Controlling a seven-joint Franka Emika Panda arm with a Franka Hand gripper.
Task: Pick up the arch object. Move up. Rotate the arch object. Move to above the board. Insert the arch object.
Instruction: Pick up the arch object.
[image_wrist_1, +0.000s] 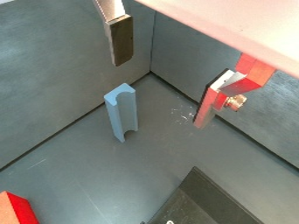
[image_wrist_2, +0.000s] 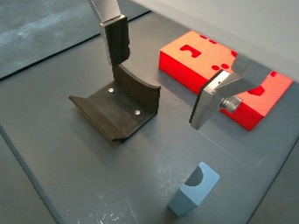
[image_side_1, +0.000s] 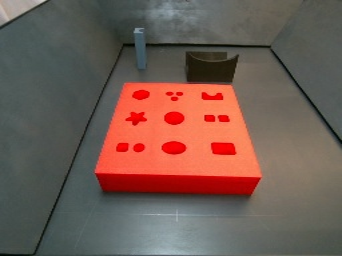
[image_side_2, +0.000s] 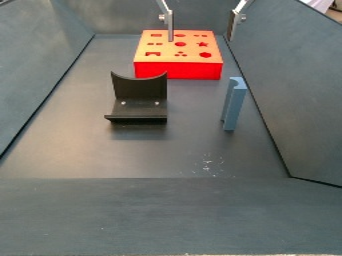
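Observation:
The arch object is a small pale grey-blue block standing upright on the floor near a wall, seen in both wrist views (image_wrist_1: 121, 112) (image_wrist_2: 193, 191) and both side views (image_side_1: 138, 47) (image_side_2: 233, 104). The board is a bright-red slab with shaped recesses (image_side_1: 174, 130) (image_side_2: 178, 50) (image_wrist_2: 193, 61); only a corner shows in a wrist view (image_wrist_1: 14, 210). My gripper (image_wrist_1: 170, 74) (image_wrist_2: 163, 70) is open and empty, held high above the floor. Its fingertips (image_side_2: 166, 18) show at the top of a side view, apart from the arch object.
The fixture, a dark curved bracket on a base plate (image_wrist_2: 117, 109) (image_side_1: 210, 66) (image_side_2: 138, 98), stands beside the arch object, both on the same side of the board. Grey walls enclose the floor on all sides.

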